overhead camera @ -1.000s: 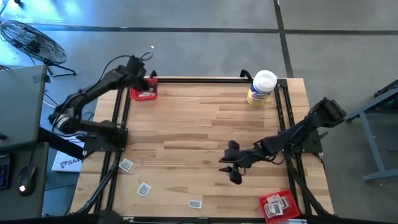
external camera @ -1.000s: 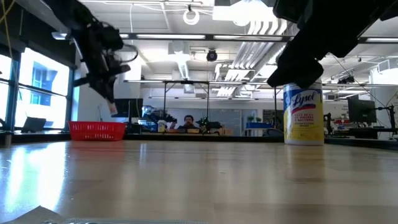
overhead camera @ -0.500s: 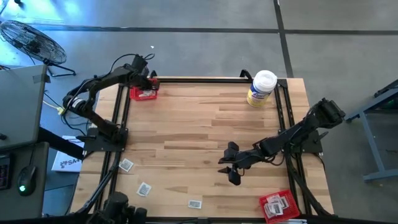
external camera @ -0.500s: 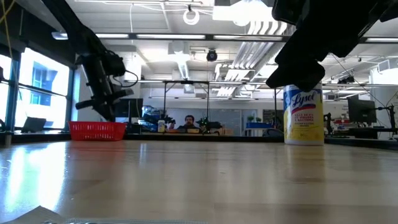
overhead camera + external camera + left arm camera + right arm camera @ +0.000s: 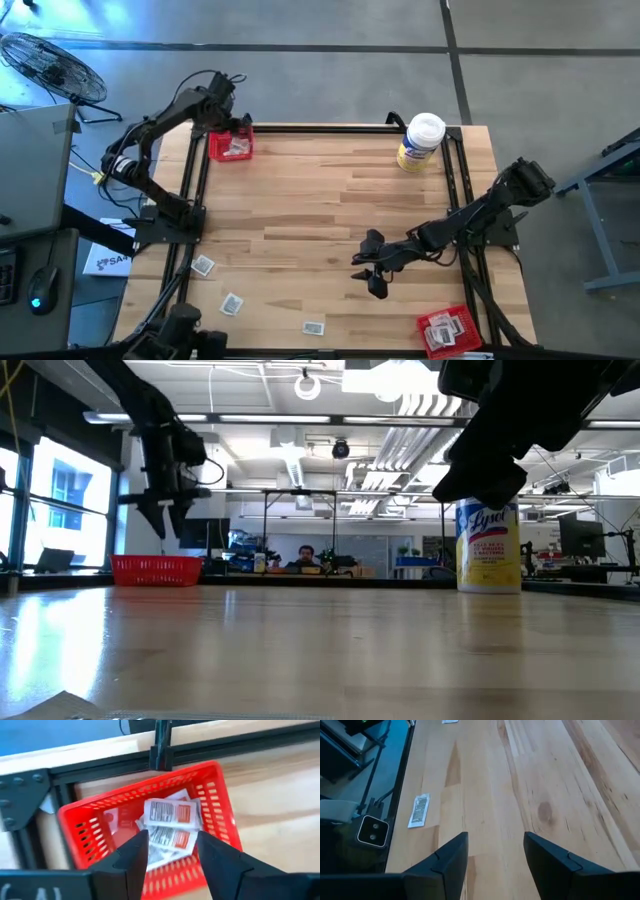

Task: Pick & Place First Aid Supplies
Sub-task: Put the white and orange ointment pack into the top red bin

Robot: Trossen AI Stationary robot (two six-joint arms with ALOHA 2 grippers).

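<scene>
- Left gripper (image 5: 224,104) hangs above the red tray (image 5: 231,147) at the counter's (image 5: 320,210) far left corner; fingers (image 5: 131,854) spread apart, nothing between them.
- In the left wrist view, the tray (image 5: 85,832) holds several packets (image 5: 169,813), white with an orange patch, piled near its middle.
- Right gripper (image 5: 368,273) sits low over the counter's near-middle; fingers (image 5: 449,854) spread, empty, bare wood between them.
- Three loose packets lie along the near left edge: one (image 5: 203,265), one (image 5: 232,303), one (image 5: 313,327).
- In the right wrist view, one packet (image 5: 419,810) lies flat near the counter edge.
- Second red tray (image 5: 447,329) at the near right corner holds packets.
- Yellow-labelled tub (image 5: 421,141) stands at the far right.
</scene>
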